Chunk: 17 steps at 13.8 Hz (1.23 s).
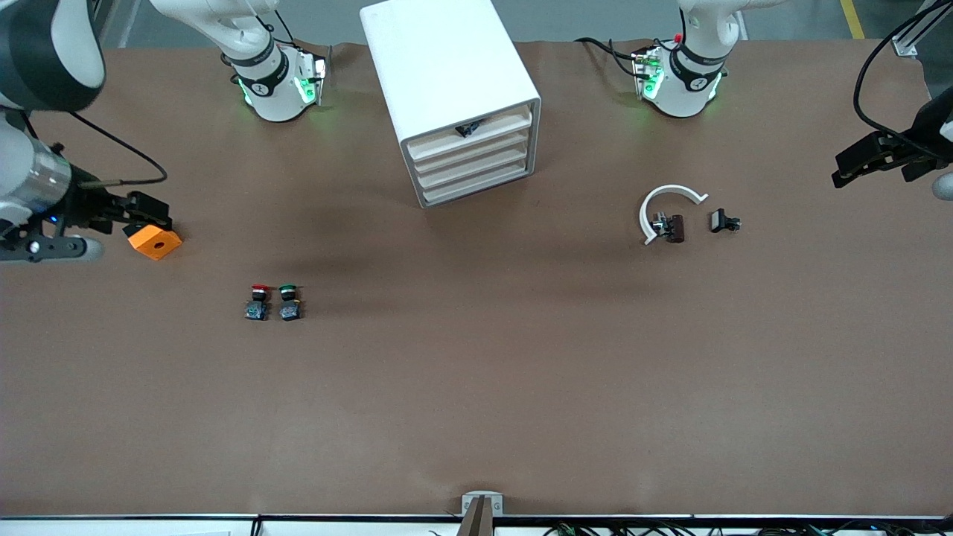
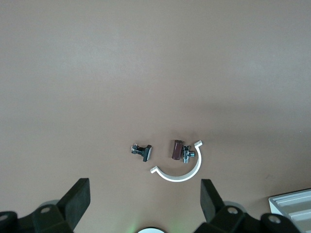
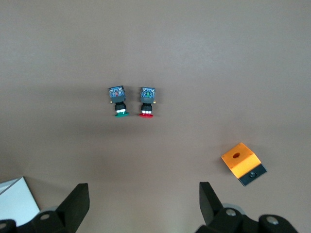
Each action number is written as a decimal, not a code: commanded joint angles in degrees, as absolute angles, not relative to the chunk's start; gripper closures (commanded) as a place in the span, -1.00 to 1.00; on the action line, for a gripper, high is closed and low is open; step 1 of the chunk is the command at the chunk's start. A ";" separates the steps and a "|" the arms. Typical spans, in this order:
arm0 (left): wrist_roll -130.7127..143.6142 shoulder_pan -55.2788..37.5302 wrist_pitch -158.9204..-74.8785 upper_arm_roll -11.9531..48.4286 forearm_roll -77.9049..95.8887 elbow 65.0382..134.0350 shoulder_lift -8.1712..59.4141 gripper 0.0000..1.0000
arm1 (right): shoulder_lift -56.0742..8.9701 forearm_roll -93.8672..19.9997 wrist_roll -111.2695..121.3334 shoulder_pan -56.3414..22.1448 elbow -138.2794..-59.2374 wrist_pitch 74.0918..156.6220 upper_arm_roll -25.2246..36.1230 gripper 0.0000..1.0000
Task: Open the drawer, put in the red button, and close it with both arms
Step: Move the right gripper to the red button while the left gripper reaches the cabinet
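Observation:
The red button (image 1: 258,301) stands on the brown table toward the right arm's end, beside the green-capped button (image 1: 289,301). Both show in the right wrist view, the red button (image 3: 146,102) and the green one (image 3: 119,101). The white drawer cabinet (image 1: 447,74) stands between the arm bases, with all of its stacked drawers (image 1: 470,160) shut. My right gripper (image 1: 153,212) (image 3: 144,196) is open and empty above the table, next to an orange block. My left gripper (image 1: 845,170) (image 2: 146,194) is open and empty, high over the left arm's end of the table.
An orange block (image 1: 154,242) (image 3: 243,162) lies by the right gripper. A white C-shaped ring (image 1: 670,195) (image 2: 180,174), a brown and metal part (image 1: 670,227) (image 2: 177,149) and a small black clip (image 1: 724,221) (image 2: 142,150) lie toward the left arm's end.

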State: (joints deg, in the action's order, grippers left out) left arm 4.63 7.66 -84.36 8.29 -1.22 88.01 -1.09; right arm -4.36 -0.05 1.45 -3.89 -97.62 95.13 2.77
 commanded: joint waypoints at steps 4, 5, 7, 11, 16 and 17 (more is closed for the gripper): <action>4.48 7.30 -83.94 8.35 -1.50 87.36 0.43 -1.00 | -3.86 0.70 1.14 -4.75 -103.71 101.25 2.90 -1.00; 4.57 7.12 -84.02 8.78 -1.23 87.36 2.09 -1.00 | -4.74 0.70 1.14 -4.66 -104.06 102.47 2.90 -1.00; 4.83 6.51 -85.68 9.75 -1.05 86.93 5.96 -1.00 | -5.19 0.70 1.14 -4.66 -107.82 108.07 2.90 -1.00; 7.28 6.24 -91.05 12.39 -0.70 87.80 12.73 -1.00 | -7.02 0.70 1.14 -4.66 -115.04 119.95 2.90 -1.00; 26.50 5.89 -97.46 18.53 -0.70 91.23 20.46 -1.00 | -16.68 0.62 1.14 -3.26 -115.22 130.41 2.99 -1.00; 30.63 5.19 -97.56 18.98 -0.70 91.23 22.31 -1.00 | -18.18 0.62 1.06 -2.99 -115.22 132.08 2.90 -1.00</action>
State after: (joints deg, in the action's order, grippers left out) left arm 24.11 5.78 -96.43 17.70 -1.17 90.68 20.24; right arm -15.32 -0.05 1.44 -4.03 -115.79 129.61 3.12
